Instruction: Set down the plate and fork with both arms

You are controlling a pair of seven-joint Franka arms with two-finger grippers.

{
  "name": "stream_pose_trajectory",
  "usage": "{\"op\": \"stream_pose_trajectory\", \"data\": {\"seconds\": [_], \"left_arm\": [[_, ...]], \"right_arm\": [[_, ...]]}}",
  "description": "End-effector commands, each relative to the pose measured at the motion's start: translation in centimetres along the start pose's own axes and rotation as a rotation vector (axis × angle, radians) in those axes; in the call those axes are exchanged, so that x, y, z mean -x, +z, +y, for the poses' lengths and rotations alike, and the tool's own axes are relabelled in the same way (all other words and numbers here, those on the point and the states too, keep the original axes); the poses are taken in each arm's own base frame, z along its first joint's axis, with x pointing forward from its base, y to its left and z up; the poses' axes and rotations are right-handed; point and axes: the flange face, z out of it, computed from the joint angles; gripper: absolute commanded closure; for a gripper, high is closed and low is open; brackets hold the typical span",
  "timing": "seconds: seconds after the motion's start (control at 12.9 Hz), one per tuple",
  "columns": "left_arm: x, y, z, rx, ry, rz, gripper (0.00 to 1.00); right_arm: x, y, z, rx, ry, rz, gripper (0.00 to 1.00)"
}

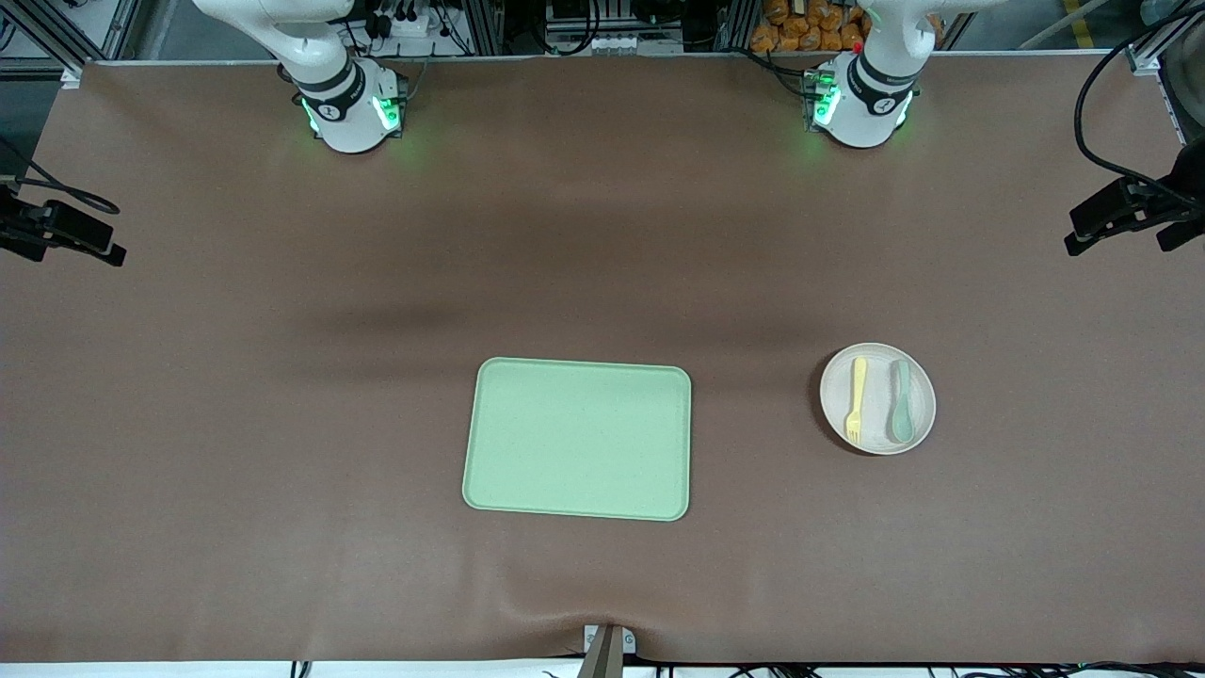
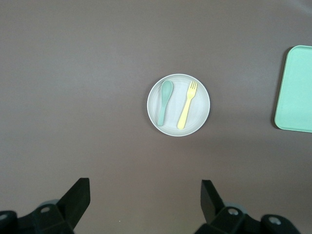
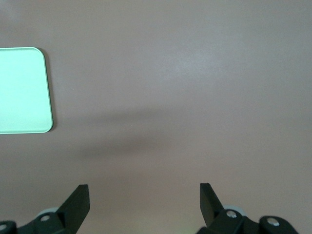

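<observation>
The pale plate (image 1: 877, 414) lies on the brown table toward the left arm's end. On it lie the yellow fork (image 1: 856, 399) and, beside it, a grey-green spoon (image 1: 902, 401). The left wrist view shows the plate (image 2: 197, 112), the fork (image 2: 187, 105) and the spoon (image 2: 165, 101) from high above. My left gripper (image 2: 145, 195) is open and empty, high over bare table. My right gripper (image 3: 144, 197) is open and empty, high over bare table. Both grippers show in the front view, as do the arms' bases.
A light green tray (image 1: 579, 438) lies mid-table, nearer the front camera; its edge shows in the left wrist view (image 2: 296, 87) and the right wrist view (image 3: 22, 90). My black grippers hang at both table ends.
</observation>
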Motion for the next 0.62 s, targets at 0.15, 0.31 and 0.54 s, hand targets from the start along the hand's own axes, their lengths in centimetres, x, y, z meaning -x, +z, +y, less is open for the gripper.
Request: {"op": "stream_pose_trajectory", "data": {"seconds": [0.15,0.31,0.54], "left_arm": [[0.7,-0.7,-0.7,0.003,0.004,0.002,0.00],[0.4,-0.2,-0.7,0.003,0.001,-0.007,0.00],[0.2,0.3,-0.7,-0.032,-0.001,-0.016,0.00]], "right_arm": [[0.0,-0.4,0.2,0.001,0.012,0.007,0.00],[0.0,-0.4,0.2,0.001,0.012,0.007,0.00],[-0.1,-0.3,0.0,0.000,0.008,0.005,0.00]]}}
